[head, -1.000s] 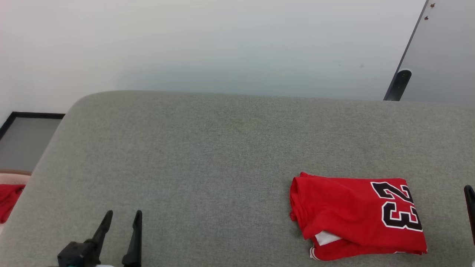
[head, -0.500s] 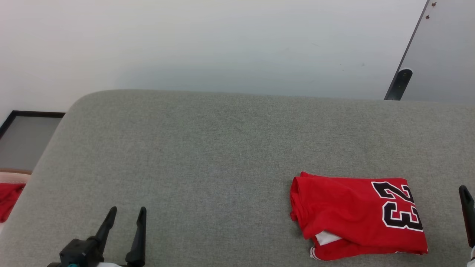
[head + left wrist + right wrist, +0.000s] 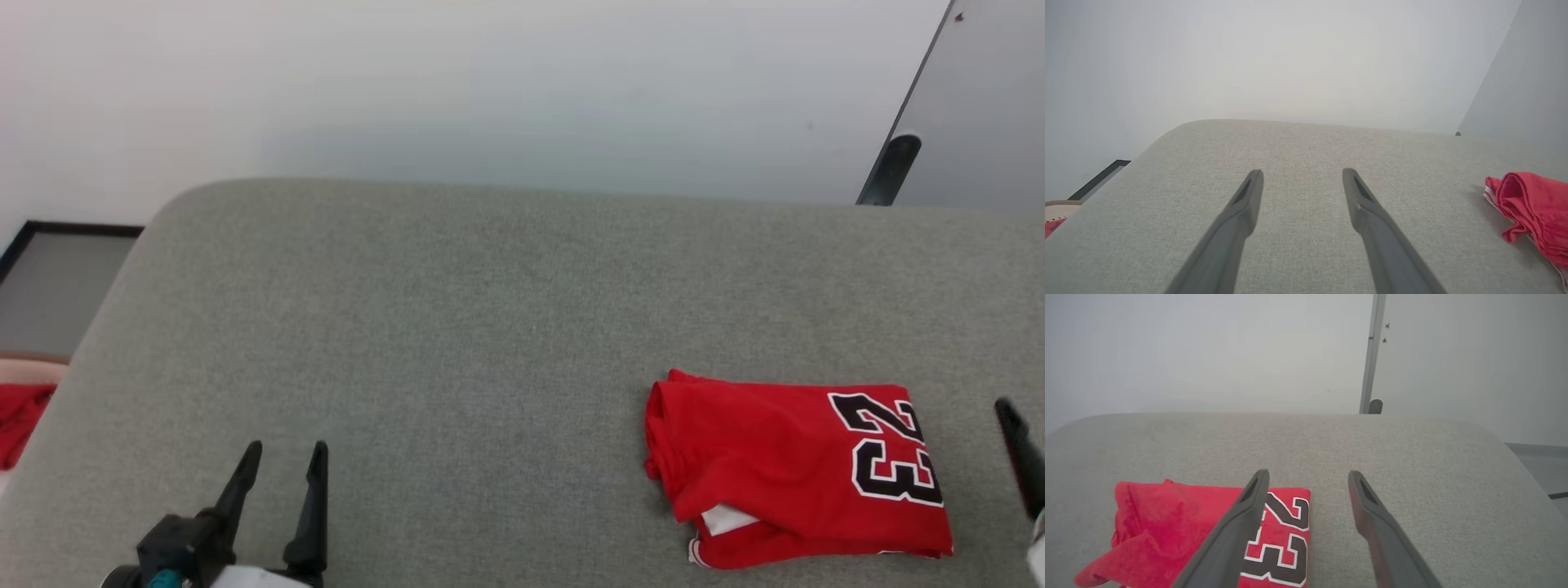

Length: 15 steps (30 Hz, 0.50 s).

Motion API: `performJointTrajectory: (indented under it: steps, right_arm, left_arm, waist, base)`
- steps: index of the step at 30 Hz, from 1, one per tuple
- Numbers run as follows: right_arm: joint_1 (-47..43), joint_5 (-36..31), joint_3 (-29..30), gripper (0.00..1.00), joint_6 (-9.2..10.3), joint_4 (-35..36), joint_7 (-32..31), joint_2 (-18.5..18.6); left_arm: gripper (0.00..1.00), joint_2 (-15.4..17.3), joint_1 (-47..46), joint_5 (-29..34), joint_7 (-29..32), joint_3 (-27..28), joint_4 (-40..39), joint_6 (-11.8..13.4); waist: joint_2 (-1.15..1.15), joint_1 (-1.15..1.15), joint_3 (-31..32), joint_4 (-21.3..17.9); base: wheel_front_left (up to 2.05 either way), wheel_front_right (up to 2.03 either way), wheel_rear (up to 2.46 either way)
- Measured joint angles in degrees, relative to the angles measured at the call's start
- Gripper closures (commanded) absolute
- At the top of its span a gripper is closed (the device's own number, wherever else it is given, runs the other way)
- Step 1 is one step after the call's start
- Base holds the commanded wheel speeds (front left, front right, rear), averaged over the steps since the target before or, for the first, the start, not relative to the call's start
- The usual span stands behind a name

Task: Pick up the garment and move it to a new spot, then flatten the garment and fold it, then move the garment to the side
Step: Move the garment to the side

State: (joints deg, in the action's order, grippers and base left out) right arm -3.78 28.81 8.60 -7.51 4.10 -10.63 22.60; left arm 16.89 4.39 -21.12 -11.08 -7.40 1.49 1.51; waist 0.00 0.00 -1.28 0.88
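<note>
The folded garment (image 3: 796, 469), which I judge soft, light and limp, lies at the counter's (image 3: 490, 327) near right, best pinched through its layered left fold; my left fingers (image 3: 237, 490) and right fingers (image 3: 1245, 514) stand open, empty.

You have a grey fabric-covered surface (image 3: 490, 327) with rounded corners spread out before you, backed by a plain white wall (image 3: 490, 82). At your upper right stands a grey panel (image 3: 992, 98) with a dark edge strip, and a short dark post (image 3: 890, 167) sits at the strip's lower end. Past the surface's left corner you can see a dark-framed grey pane (image 3: 57, 286), and nearer you a plain red cloth (image 3: 20, 412) against a pale pink rim (image 3: 28, 371)
</note>
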Motion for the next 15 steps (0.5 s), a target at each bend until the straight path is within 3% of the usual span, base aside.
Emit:
performJointTrajectory:
  steps: [8,15]
  right_arm:
    - [12.80,1.24,-3.08,0.00,0.01,-3.33,-20.45,5.73]
    - [16.96,5.60,-8.11,0.00,0.02,-7.02,-40.43,9.83]
  left_arm:
    - [0.00,-1.26,-4.29,0.14,-1.12,-1.64,1.24,-0.45]
    - [0.00,-2.26,-8.77,0.64,-2.15,-3.16,3.93,-1.59]
  waist:
    - [0.00,0.00,-4.13,0.77]
    - [0.00,0.00,-8.37,2.03]
  base:
    - [0.00,0.00,0.00]
    - [0.00,0.00,0.00]
